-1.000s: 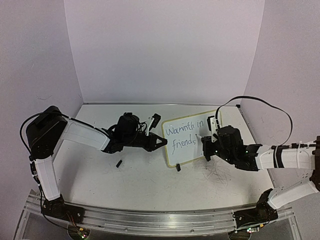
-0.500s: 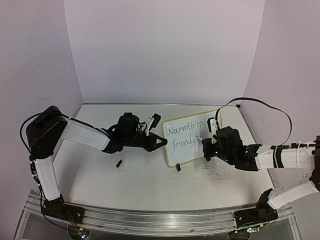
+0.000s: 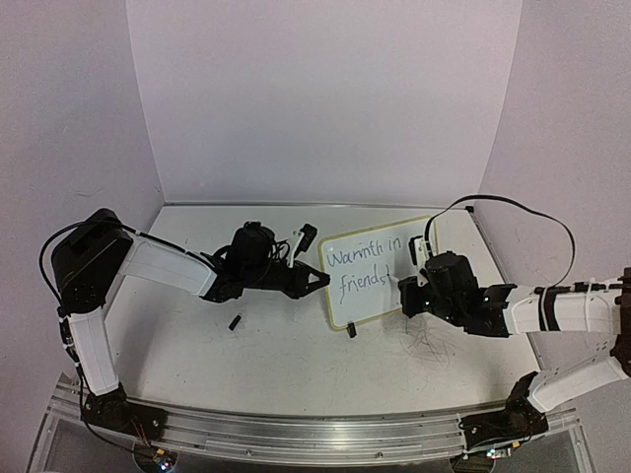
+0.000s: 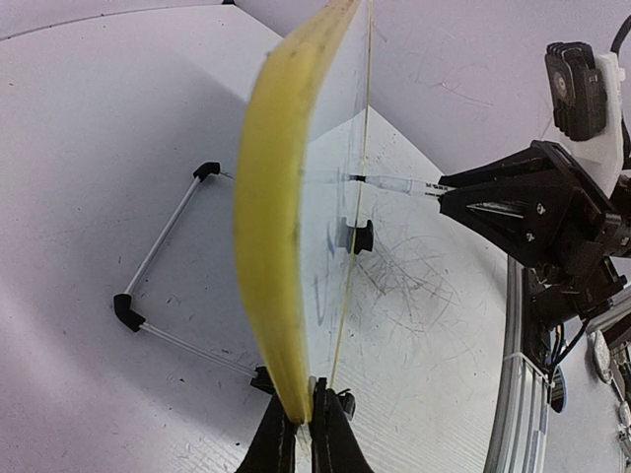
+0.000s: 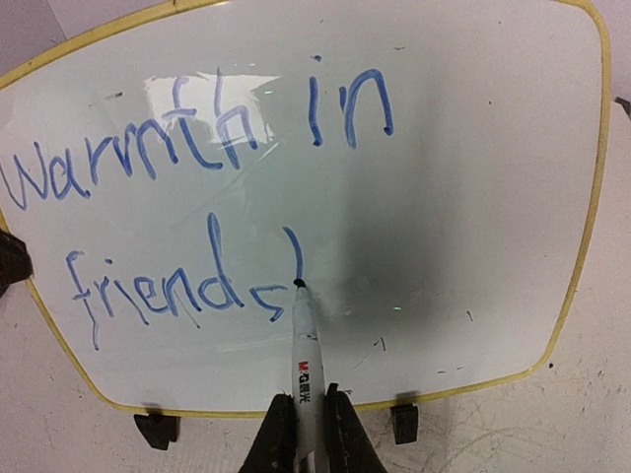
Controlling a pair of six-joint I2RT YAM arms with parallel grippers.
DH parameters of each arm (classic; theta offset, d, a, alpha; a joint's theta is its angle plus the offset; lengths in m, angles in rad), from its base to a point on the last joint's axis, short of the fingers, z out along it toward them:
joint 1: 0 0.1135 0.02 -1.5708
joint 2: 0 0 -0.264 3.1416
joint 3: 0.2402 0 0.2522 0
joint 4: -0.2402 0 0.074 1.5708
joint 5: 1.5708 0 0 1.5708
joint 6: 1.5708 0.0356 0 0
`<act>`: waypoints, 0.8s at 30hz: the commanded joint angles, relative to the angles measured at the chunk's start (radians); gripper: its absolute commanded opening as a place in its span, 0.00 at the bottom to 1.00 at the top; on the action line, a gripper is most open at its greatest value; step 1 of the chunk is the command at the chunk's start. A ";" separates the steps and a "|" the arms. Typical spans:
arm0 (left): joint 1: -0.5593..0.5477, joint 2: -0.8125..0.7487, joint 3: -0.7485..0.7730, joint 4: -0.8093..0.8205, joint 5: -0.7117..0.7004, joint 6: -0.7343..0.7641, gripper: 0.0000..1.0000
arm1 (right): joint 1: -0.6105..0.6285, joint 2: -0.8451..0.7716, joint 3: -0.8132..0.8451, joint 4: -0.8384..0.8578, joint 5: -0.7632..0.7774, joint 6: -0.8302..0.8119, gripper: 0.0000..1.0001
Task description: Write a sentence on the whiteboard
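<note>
1. The whiteboard [image 3: 370, 268] stands tilted on the table [image 3: 197, 345], right of centre and between the two arms. Its written face is turned toward the right arm.
2. The left gripper [image 3: 317, 281] is clamped on the board's left edge. The left wrist view shows its fingers [image 4: 279, 445] pinched tight on the pale-yellow frame.
3. The right gripper [image 5: 308, 424] is closed around a marker [image 5: 306, 360], which it holds nearly level between its fingers.
4. The marker's tip rests on the white surface at the foot of a short stroke, just after the last letter of the second line.
5. The sentence [image 5: 211, 241] is in blue cursive: "Warmth in" on the top line and "friends" below it.
6. Two black clips [image 5: 158, 429] sit along the board's lower edge, on the table.
7. A thin wire frame [image 4: 158, 286] with black corners lies flat on the table behind the board's yellow back.
8. A small black piece [image 3: 235, 322] lies on the table below the left gripper, well apart from the board.
9. Faint grey scribbles [image 3: 429, 340] mark the tabletop below the right gripper.
</note>
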 commanded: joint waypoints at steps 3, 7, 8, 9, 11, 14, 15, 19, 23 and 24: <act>-0.013 0.031 -0.001 -0.156 -0.014 0.060 0.00 | -0.003 -0.007 -0.006 -0.046 -0.015 0.024 0.00; -0.013 0.031 -0.004 -0.156 -0.014 0.060 0.00 | 0.000 -0.005 -0.005 -0.053 -0.016 0.026 0.00; -0.013 0.030 -0.003 -0.156 -0.014 0.060 0.00 | 0.001 -0.005 -0.004 -0.054 -0.015 0.027 0.00; -0.013 0.030 -0.004 -0.156 -0.014 0.060 0.00 | 0.002 -0.004 -0.004 -0.054 -0.014 0.027 0.00; -0.013 0.031 -0.003 -0.156 -0.014 0.060 0.00 | 0.002 -0.002 -0.004 -0.059 -0.016 0.029 0.00; -0.013 0.032 -0.002 -0.156 -0.013 0.060 0.00 | 0.003 -0.001 -0.004 -0.060 -0.017 0.029 0.00; -0.013 0.034 -0.001 -0.156 -0.013 0.060 0.00 | 0.003 -0.001 -0.003 -0.061 -0.016 0.029 0.00; -0.013 0.037 0.004 -0.156 -0.011 0.059 0.00 | 0.004 0.002 -0.005 -0.066 -0.025 0.034 0.00; -0.013 0.030 -0.003 -0.156 -0.018 0.059 0.00 | 0.004 -0.007 -0.017 -0.054 -0.016 0.033 0.00; -0.013 0.032 -0.003 -0.156 -0.018 0.059 0.00 | 0.005 -0.003 -0.013 -0.041 -0.016 0.030 0.00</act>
